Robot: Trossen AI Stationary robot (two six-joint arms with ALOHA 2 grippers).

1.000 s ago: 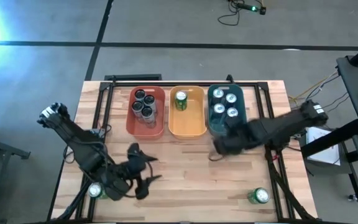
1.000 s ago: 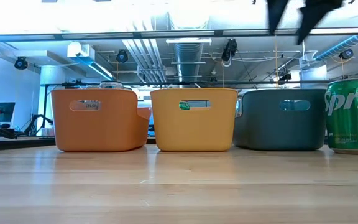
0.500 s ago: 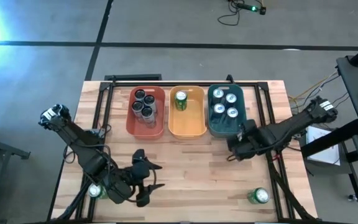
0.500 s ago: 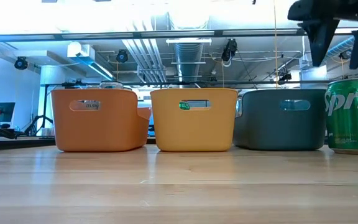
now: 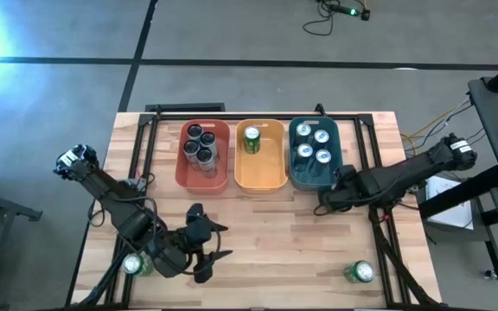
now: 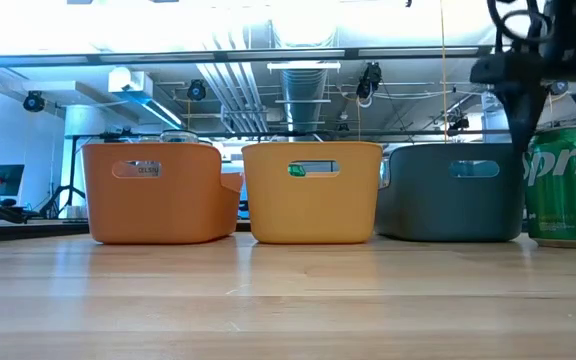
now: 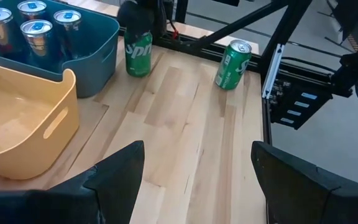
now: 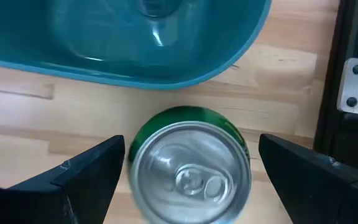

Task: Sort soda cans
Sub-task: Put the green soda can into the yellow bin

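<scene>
The right gripper (image 8: pixel 188 180) is hanging with fingers (image 8: pixel 86 171) spread either side of an upright green can (image 8: pixel 190 163), not touching it, just beside the teal tub (image 5: pixel 312 177); the high view is hiding this can under the arm. The left gripper (image 7: pixel 194 165), fingers spread and empty, is hovering over bare table (image 5: pixel 266 250) near the front edge. The teal tub is holding four pale-blue cans (image 5: pixel 321 136), the yellow tub (image 5: pixel 261 179) one green can (image 5: pixel 252 139), the red tub (image 5: pixel 202 177) black cans (image 5: pixel 201 143). Two more green cans are standing at the front left (image 5: pixel 133 264) and front right (image 5: pixel 359 273).
</scene>
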